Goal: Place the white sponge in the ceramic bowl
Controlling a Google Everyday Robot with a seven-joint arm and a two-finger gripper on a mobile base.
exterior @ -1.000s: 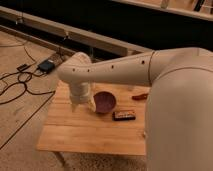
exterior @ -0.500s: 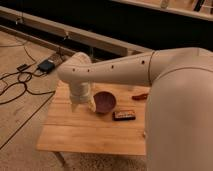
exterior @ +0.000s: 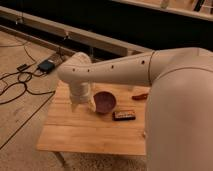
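Pincer [exterior: 81, 104] is hanging well above the left part of the worktop [exterior: 75, 132], just beside the ceramic bowl [exterior: 105, 102], on its left as the camera is seeing it. The arm's wrist is blocking the view from above, so I can't tell whether the part-open pincer is holding anything.

White sponge: I'm not finding it anywhere on the bare wood. A pale patch is showing at the pincer's lower end, which is probably just casing. I'm guessing the sponge is either in the grip or lying hidden behind some part of the arm; can't tell which.

The bowl is sitting upright and looking empty from this angle. A flat black object [exterior: 123, 115] is lying close by at its front right. A small red-orange item [exterior: 140, 96] is sitting further right, near the big arm link.

Handling, as a judgement:
- I'm expecting the sponge to be light, soft and squashy, neither fragile nor slippery.
- I'm suggesting taking it across the short width, at mid-length, with a light squeeze. Over-squeezing is asking for spring-back on release.
- Being so light, it may cling to the pincer rather than drop, so releasing low over the bowl's centre is looking safest.
- The bowl is the hard, chippable part and is likely sliding on the wood if nudged, so I'm keeping clear of the rim on the way across.
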